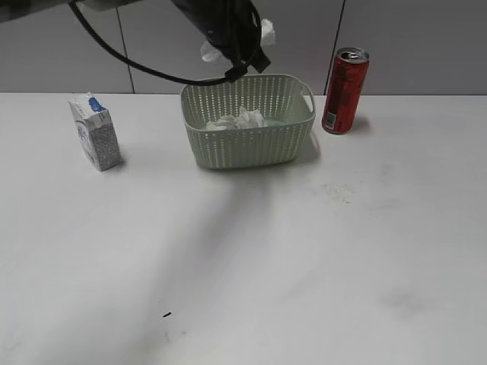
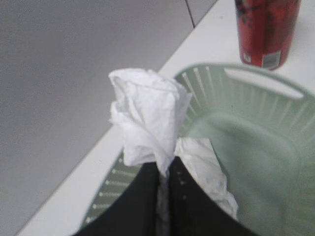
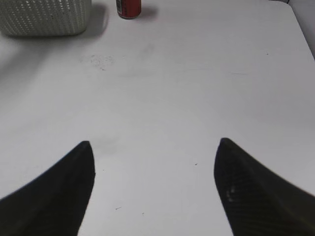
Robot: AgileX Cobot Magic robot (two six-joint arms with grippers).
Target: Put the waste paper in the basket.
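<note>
wad: waste paper (image 2: 147,118) is light and soft; you'll crush it, no harm
grip: left gripper (image 2: 164,169) clamped on its tail (thin pinch)
right gripper (image 3: 155,162): jaws apart, idle
drop: your wad hangs over basket (image 2: 275,147)

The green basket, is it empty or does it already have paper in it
Not empty: crumpled white paper lies inside the green basket, seen over its rim; another wad is pinched above it in the left gripper.

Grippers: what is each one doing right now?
Left gripper: shut on a paper wad above the basket.
Right gripper: open, empty.
</note>
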